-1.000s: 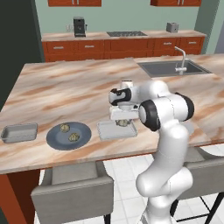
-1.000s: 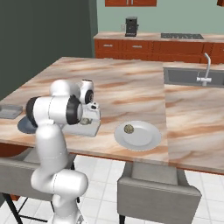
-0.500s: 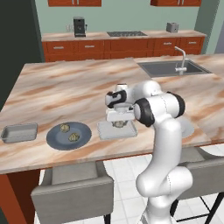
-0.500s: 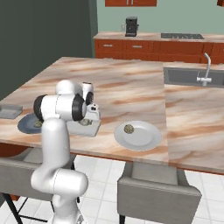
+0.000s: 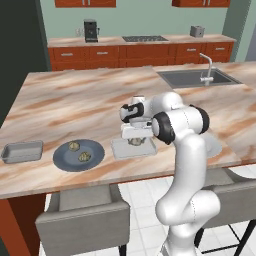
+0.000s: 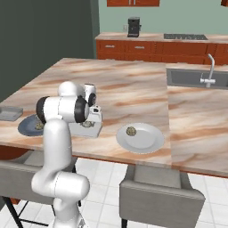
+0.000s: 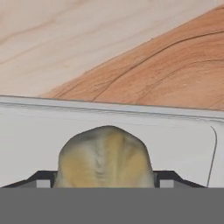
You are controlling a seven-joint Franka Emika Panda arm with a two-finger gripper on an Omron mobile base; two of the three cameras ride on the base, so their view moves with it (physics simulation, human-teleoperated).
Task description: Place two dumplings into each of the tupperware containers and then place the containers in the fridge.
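Left base view: the gripper (image 5: 136, 140) hangs low over the near tupperware container (image 5: 133, 148), a dumpling (image 5: 135, 142) between its fingers, likely for dropping in. Two dumplings (image 5: 79, 152) wait on the dark plate (image 5: 79, 155) at nine o'clock.

Right base view: another dumpling (image 6: 131, 131) sits on the white plate (image 6: 140, 137).

Hand view: the jaws flank the dumpling above the tray floor; whether they are pinching it or have let go, I cannot tell.

tan-olive dumpling (image 7: 105, 157) (crinkled), pale grey-white container (image 7: 175, 140), pink-marbled counter (image 7: 109, 48)

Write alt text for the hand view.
A tan dumpling sits between the gripper's dark fingertips, low over the pale floor of a tupperware container. Beyond the container's far wall lies the marbled countertop.
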